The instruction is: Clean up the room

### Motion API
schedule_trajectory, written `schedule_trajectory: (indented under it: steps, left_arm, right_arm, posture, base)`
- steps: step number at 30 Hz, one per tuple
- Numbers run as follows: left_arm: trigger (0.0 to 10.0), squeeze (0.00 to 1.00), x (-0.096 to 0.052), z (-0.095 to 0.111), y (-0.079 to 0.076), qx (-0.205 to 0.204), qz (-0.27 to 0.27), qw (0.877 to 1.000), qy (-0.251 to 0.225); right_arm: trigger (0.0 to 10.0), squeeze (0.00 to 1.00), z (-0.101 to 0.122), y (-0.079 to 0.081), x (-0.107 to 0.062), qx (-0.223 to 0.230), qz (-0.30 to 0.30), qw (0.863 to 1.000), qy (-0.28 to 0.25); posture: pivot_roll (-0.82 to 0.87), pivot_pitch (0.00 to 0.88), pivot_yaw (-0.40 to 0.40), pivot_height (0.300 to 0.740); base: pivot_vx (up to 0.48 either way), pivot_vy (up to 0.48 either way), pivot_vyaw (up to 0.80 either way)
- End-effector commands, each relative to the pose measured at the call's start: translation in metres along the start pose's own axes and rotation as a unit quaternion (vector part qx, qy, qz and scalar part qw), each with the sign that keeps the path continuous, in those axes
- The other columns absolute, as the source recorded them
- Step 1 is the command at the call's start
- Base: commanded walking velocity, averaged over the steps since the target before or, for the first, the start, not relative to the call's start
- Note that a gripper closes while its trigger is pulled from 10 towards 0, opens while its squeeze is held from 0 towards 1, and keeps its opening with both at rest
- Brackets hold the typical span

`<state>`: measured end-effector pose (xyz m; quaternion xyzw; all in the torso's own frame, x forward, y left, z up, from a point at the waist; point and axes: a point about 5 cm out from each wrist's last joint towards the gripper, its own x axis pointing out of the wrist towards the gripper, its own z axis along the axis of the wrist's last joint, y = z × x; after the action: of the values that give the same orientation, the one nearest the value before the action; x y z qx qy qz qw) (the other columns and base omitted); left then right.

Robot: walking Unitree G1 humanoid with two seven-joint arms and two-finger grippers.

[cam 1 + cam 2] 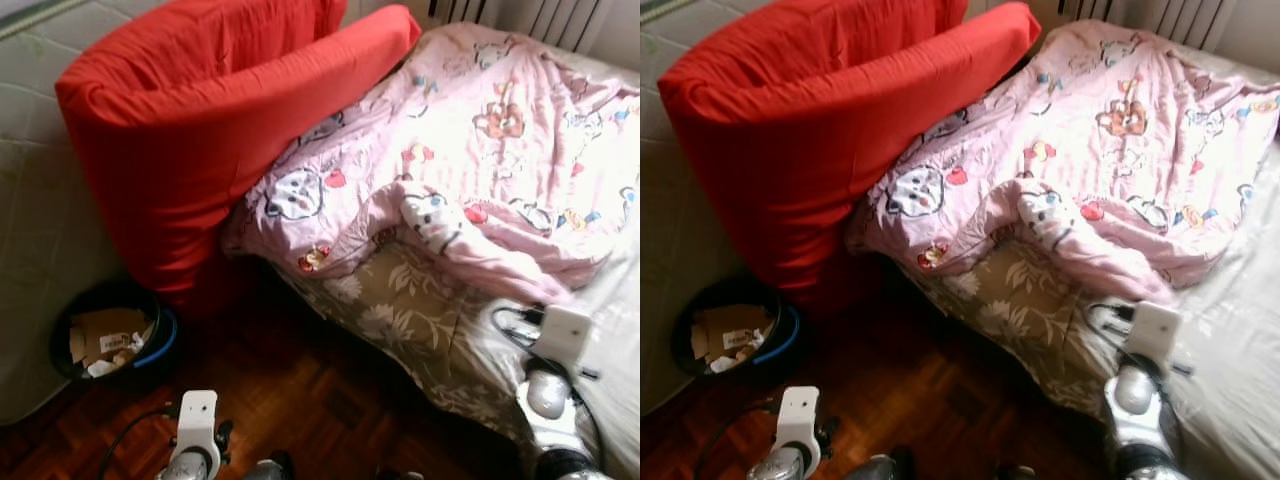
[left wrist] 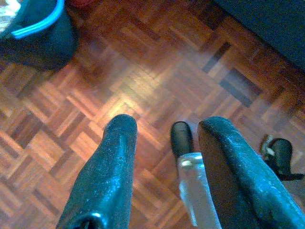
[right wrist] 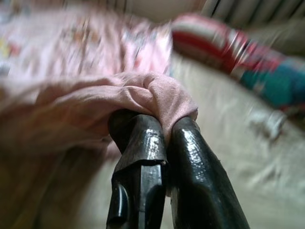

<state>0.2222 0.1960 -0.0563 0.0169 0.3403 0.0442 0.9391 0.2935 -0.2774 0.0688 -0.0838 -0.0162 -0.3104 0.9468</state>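
Head views: I found daylight strong from upper right, pink quilt (image 1: 480,150) washed out, bed sheet (image 1: 615,330) near blown white. Red cushion (image 1: 200,130) oversaturated, detail lost. Floor (image 1: 300,390) beneath cushion and bin (image 1: 110,340) sat in deep shadow. Slight softness throughout, no motion smear.

Left wrist view: I noted blue colour cast, warm glare patch on parquet (image 2: 128,95), fingers (image 2: 105,181) soft at close range.

Right wrist view: background heavily blurred, streaked; I saw pinched pink fabric (image 3: 157,95) and glossy fingers (image 3: 195,171) reasonably sharp, highlights on them.
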Motion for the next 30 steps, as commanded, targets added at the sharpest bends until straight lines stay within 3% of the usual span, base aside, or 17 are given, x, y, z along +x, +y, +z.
schedule_trajectory:
  steps: [1,8,10,17,18,19,23,27,28,29,30]
  left_arm:
    - [10.0,0.0,-0.003,-0.012,0.002,0.004,0.0,1.0,0.024]
    - [10.0,0.0,-0.003,-0.012,0.0,0.005,-0.004,1.0,0.025]
    - [10.0,0.0,-0.003,-0.012,-0.001,0.005,-0.004,1.0,0.024]
    - [10.0,0.0,-0.003,-0.011,-0.001,0.004,-0.004,1.0,0.025]
    - [10.0,0.0,-0.003,-0.011,-0.001,0.005,-0.004,1.0,0.025]
    - [10.0,0.0,-0.003,-0.011,-0.002,0.005,-0.004,1.0,0.025]
    - [10.0,0.0,-0.002,-0.011,-0.002,0.005,-0.005,1.0,0.025]
    - [10.0,0.0,-0.002,-0.011,-0.002,0.005,-0.005,1.0,0.026]
    - [10.0,0.0,-0.002,-0.01,-0.002,0.005,-0.005,1.0,0.026]
    - [10.0,0.0,-0.002,-0.01,-0.002,0.005,-0.006,1.0,0.026]
    - [10.0,0.0,-0.002,-0.01,-0.002,0.005,-0.006,1.0,0.026]
  right_arm:
    - [10.0,0.0,0.029,0.001,0.004,0.002,0.002,0.996,-0.09]
    - [10.0,0.0,0.075,0.0,0.002,0.008,0.001,0.979,-0.202]
    - [10.0,0.0,0.102,-0.004,-0.007,0.009,-0.002,0.967,-0.253]
    - [10.0,0.0,0.128,-0.027,-0.018,0.026,-0.053,0.964,-0.259]
    - [10.0,0.0,0.129,-0.031,-0.018,0.027,-0.062,0.965,-0.255]
    - [10.0,0.0,0.127,-0.051,-0.017,0.036,-0.119,0.967,-0.221]
    - [10.0,0.0,0.115,-0.077,-0.017,0.02,-0.184,0.967,-0.176]
    - [10.0,0.0,0.086,-0.101,-0.022,-0.002,-0.244,0.965,-0.097]
    - [10.0,0.0,0.066,-0.114,-0.027,-0.006,-0.278,0.96,-0.039]
    - [10.0,0.0,0.055,-0.118,-0.033,-0.004,-0.289,0.957,-0.007]
    - [10.0,0.0,0.055,-0.118,-0.033,-0.004,-0.289,0.957,-0.007]
  posture:
    - [0.0,0.192,0.018,0.74]
    - [-0.01,0.192,0.019,0.74]
    - [-0.01,0.191,0.018,0.74]
    - [-0.02,0.189,0.014,0.74]
    - [-0.02,0.19,0.013,0.74]
    - [-0.03,0.192,0.012,0.74]
    - [-0.03,0.194,0.01,0.74]
    - [-0.03,0.198,0.012,0.74]
    - [-0.03,0.198,0.013,0.74]
    - [-0.03,0.197,0.013,0.74]
    - [-0.03,0.197,0.013,0.74]
  base:
    - [0.0,0.0,0.0]
    - [0.0,0.0,0.0]
    - [0.0,0.0,0.0]
    - [0.0,0.0,0.0]
    - [0.0,0.0,0.0]
    - [0.0,0.0,0.0]
    - [0.0,0.0,0.0]
    - [0.0,0.0,0.0]
    - [0.0,0.0,0.0]
    - [0.0,0.0,0.0]
    - [0.0,0.0,0.0]
